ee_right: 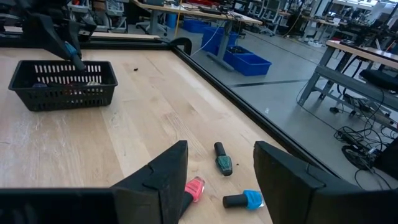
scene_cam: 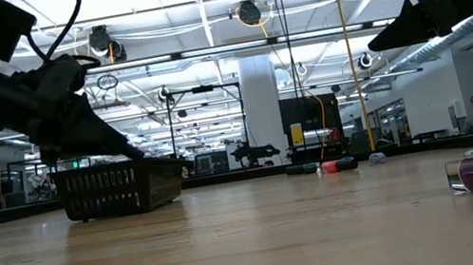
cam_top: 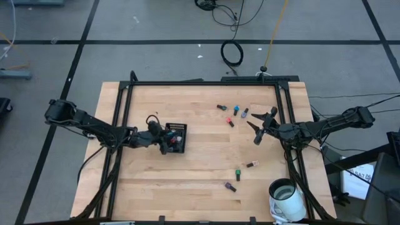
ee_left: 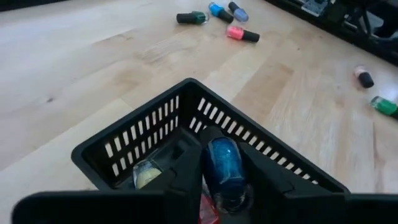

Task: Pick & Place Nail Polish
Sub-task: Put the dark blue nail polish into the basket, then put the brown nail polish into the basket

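Black slotted tray (cam_top: 177, 139), high view: left tool (cam_top: 167, 140) sat over it; right tool (cam_top: 260, 127) hung open nr the strewn bottles (cam_top: 236, 110). Left wrist: blue bottle (ee_left: 222, 169) betw fingers, long axis pointing down into tray, grip tightness unclear. Right wrist: pink bottle (ee_right: 194, 188) lay just ahead.

Black slotted basket (ee_left: 155, 134), glittery blue bottle (ee_left: 224, 168) inside, pink bottle (ee_left: 241, 34), pale wood table (cam_top: 200, 169)
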`<act>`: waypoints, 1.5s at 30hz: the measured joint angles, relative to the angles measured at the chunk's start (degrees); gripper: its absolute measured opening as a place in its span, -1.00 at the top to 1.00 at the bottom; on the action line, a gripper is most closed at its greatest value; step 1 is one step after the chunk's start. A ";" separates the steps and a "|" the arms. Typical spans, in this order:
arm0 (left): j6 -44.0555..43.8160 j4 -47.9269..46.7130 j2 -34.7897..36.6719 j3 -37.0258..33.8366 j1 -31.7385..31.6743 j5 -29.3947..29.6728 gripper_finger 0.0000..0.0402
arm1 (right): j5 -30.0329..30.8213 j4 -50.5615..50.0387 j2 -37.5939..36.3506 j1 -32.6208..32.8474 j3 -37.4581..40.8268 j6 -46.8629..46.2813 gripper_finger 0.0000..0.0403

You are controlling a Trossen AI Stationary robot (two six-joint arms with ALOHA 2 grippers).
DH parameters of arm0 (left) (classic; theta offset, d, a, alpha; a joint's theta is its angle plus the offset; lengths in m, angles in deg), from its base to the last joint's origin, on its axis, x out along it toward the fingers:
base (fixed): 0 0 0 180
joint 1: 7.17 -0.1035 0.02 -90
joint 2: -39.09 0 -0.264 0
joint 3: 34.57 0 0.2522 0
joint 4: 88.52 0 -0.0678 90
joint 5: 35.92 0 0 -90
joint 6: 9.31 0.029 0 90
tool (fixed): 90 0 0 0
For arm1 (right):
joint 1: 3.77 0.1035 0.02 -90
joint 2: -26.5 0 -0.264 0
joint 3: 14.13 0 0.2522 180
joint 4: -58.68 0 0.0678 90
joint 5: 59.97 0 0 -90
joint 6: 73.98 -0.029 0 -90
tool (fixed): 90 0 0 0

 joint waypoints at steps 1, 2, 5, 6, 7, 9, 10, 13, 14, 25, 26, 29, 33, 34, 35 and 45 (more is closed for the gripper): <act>-0.50 -0.02 0.00 0.00 0.00 0.23 0.47 | -0.01 0.00 0.00 0.00 0.00 0.00 0.15; -1.12 -0.04 0.00 0.00 -0.02 0.23 0.43 | -0.02 0.00 0.00 0.00 0.00 0.00 0.15; -2.21 -0.11 0.00 0.00 -0.04 0.24 0.28 | -0.02 0.00 0.00 0.00 0.00 0.00 0.15; -2.55 -0.17 0.00 0.00 -0.04 0.25 0.23 | -0.02 0.00 0.00 0.00 -0.02 0.00 0.15; -2.64 -0.17 0.00 0.00 -0.04 0.25 0.18 | -0.02 0.00 0.01 0.00 -0.02 0.00 0.15; -2.67 -0.17 0.00 0.00 -0.04 0.26 0.07 | -0.02 0.00 0.00 0.00 -0.02 -0.01 0.15; -2.64 -0.17 0.00 0.00 -0.04 0.25 0.02 | -0.02 0.00 0.02 0.00 -0.02 -0.06 0.15; -1.75 -0.17 0.00 0.00 -0.04 0.27 -0.11 | -0.03 0.00 0.02 0.01 -0.02 -0.17 0.15; -1.31 -0.15 0.00 0.00 -0.04 0.27 -0.14 | -0.04 0.00 0.02 0.02 -0.02 -0.17 0.15; 2.29 2.50 0.02 0.02 -0.04 0.36 -0.25 | -18.45 -0.01 0.18 0.20 -0.02 0.20 0.15; 2.25 2.49 0.02 0.02 -0.04 0.36 -0.25 | -22.09 0.02 0.59 0.59 -0.02 -0.29 0.15; 2.25 2.43 0.02 0.02 -0.04 0.27 -0.25 | -28.47 -1.36 3.43 3.05 -0.72 -4.77 0.15; 2.21 2.39 0.02 0.02 -0.04 0.25 -0.25 | -30.03 -8.57 12.34 8.28 -5.57 -9.61 0.15; 2.21 2.39 0.02 0.02 -0.04 0.25 -0.25 | -30.04 -9.30 15.34 9.53 -6.89 -10.33 0.15; 2.19 2.40 0.02 0.02 -0.04 0.25 -0.25 | -30.35 -9.88 18.44 10.72 -8.19 -10.94 0.15; 2.12 2.55 0.02 0.02 -0.04 0.25 -0.25 | -37.41 -26.67 41.85 16.68 -19.63 -16.18 0.15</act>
